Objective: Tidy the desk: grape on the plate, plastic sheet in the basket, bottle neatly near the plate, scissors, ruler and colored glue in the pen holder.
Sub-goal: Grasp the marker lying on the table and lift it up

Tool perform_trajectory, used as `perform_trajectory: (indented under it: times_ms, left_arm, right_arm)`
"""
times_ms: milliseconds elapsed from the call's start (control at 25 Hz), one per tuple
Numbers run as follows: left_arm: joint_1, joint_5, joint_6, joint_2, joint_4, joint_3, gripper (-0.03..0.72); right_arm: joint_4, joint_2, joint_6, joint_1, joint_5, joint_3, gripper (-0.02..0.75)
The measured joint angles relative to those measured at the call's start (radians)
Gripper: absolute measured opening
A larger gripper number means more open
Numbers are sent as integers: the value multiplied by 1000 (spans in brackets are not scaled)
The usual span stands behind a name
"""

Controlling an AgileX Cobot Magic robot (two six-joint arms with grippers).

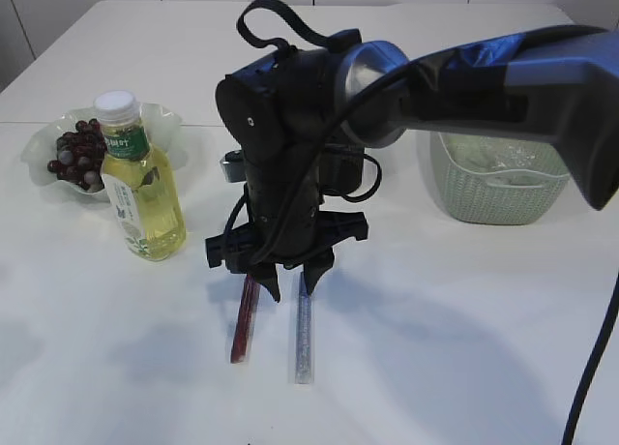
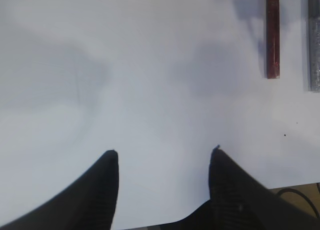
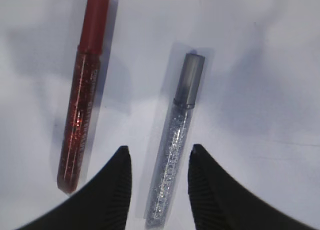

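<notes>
Right now the right gripper hangs low over the white surface with its two black fingers parted, straddling the near end of the slim silver glitter-glue tube with the grey cap. The tube runs lengthwise between the fingers, its long axis pointing away from the wrist and its cap at the far end, so the jaws stand across it rather than along it; neither finger seems to touch it yet, though I cannot be sure. Just beside it, outside the left finger and roughly parallel, lies the red glitter-glue tube with the red cap.

The left gripper is also spread and empty, poised over bare surface; both tubes sit well off to its right and further ahead, so the right arm is plainly the nearer one.

Further out, the clear plastic bottle of yellow liquid with a white cap stands upright close to the frosted, wavy-edged plate holding dark grapes. The pale green woven basket sits behind the right arm, which cuts off part of it. A dark pen holder stands partly hidden just behind the right gripper, but I can find no scissors or ruler in view; the arm may be blocking them.
</notes>
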Motion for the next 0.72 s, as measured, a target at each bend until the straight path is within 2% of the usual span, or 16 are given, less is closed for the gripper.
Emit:
perform_trajectory:
  times_ms: [720]
  left_arm:
    - [0, 0, 0, 0, -4, 0, 423]
  right_arm:
    - [7, 40, 4, -30, -2, 0, 312]
